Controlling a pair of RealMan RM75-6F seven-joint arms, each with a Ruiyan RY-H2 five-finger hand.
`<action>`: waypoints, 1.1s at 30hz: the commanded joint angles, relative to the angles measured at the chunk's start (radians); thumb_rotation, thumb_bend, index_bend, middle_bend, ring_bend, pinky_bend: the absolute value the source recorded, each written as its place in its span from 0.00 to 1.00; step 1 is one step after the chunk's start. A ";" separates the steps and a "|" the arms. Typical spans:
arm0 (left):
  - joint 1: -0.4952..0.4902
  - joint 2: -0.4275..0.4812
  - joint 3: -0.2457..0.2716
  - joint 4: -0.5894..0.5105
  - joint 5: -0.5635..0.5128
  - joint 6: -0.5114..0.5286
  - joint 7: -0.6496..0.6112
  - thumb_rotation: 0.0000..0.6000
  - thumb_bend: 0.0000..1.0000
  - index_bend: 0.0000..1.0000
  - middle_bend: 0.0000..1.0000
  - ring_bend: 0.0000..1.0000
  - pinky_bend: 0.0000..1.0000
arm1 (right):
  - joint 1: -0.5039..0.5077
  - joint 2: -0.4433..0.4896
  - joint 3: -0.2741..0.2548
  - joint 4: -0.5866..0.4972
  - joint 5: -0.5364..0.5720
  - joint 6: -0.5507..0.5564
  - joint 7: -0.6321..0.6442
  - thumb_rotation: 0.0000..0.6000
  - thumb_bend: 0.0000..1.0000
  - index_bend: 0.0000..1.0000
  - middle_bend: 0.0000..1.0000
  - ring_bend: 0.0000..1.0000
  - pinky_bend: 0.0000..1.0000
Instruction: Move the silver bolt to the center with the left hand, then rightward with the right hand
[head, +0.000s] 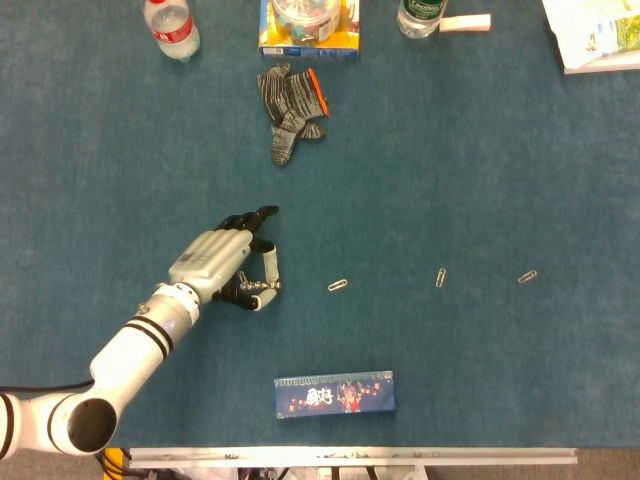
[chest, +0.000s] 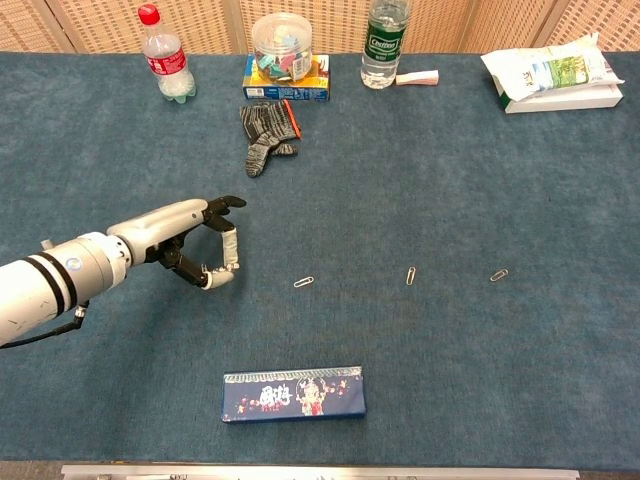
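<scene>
Left hand (head: 228, 265) apparently around silver bolt (head: 262, 288)

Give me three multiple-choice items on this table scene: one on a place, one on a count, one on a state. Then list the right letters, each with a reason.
1. Where does the grey knitted glove lie?
A. beside the dark blue printed box
B. just in front of the clear plastic jar of coloured clips
C. under the left hand

2. How many paper clips lie free on the blue cloth, right of the left hand?
A. one
B. three
C. five

3. What is the left hand doing?
A. lying flat and open
B. pinching a small silver bolt
C. gripping the red-capped bottle

Key: 1 B, the glove sits directly before the jar on its blue box. 2 B, three clips show in a row. 3 B, the bolt sits between thumb and fingertip in the head view.
</scene>
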 joint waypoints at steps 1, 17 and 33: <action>-0.005 -0.006 0.002 0.004 -0.006 0.002 0.003 1.00 0.33 0.58 0.00 0.00 0.00 | -0.001 -0.001 0.000 0.002 0.000 0.001 0.003 1.00 0.29 0.62 0.46 0.32 0.49; -0.018 -0.016 0.003 0.011 -0.013 0.014 -0.004 1.00 0.33 0.59 0.00 0.00 0.00 | -0.006 -0.002 0.002 0.004 -0.003 0.009 0.008 1.00 0.29 0.62 0.46 0.32 0.49; -0.106 0.010 -0.053 -0.016 -0.080 -0.012 0.044 1.00 0.33 0.59 0.00 0.00 0.00 | -0.025 0.012 0.014 0.026 0.017 0.026 0.046 1.00 0.29 0.62 0.46 0.32 0.49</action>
